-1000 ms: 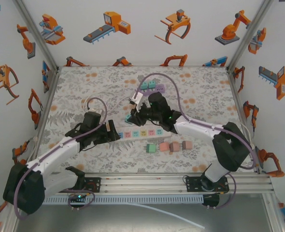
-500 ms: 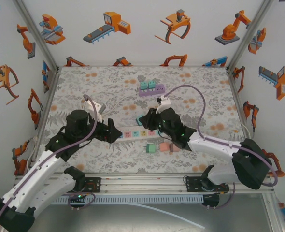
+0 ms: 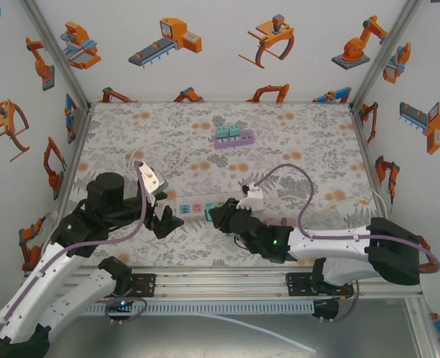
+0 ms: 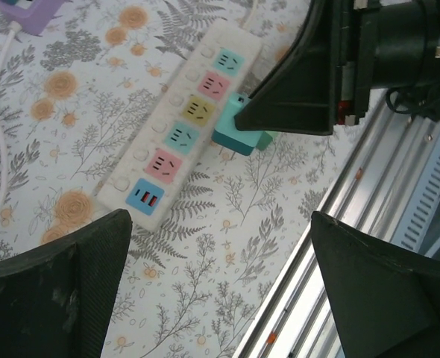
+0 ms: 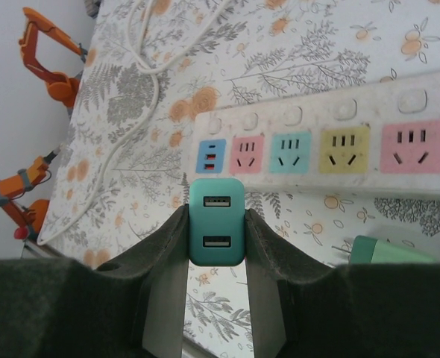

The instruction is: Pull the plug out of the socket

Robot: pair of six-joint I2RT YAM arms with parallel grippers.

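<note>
The teal plug, with two USB ports on its face, sits pinched between the fingers of my right gripper, clear of the socket and just in front of it. The socket is a white power strip with pastel outlets, and every outlet in sight is bare. In the left wrist view the plug lies beside the strip. My left gripper stands wide open over bare cloth near the strip's USB end, holding nothing. From above, the left gripper and right gripper flank the strip.
A purple strip carrying teal plugs lies at the back. A loose green plug rests right of the held one. A white cable loops left of the strip. The aluminium rail marks the near table edge.
My left gripper has opened, let go of the strip's end and pulled back. My right gripper has carried the teal plug from the middle of the table toward the near edge.
</note>
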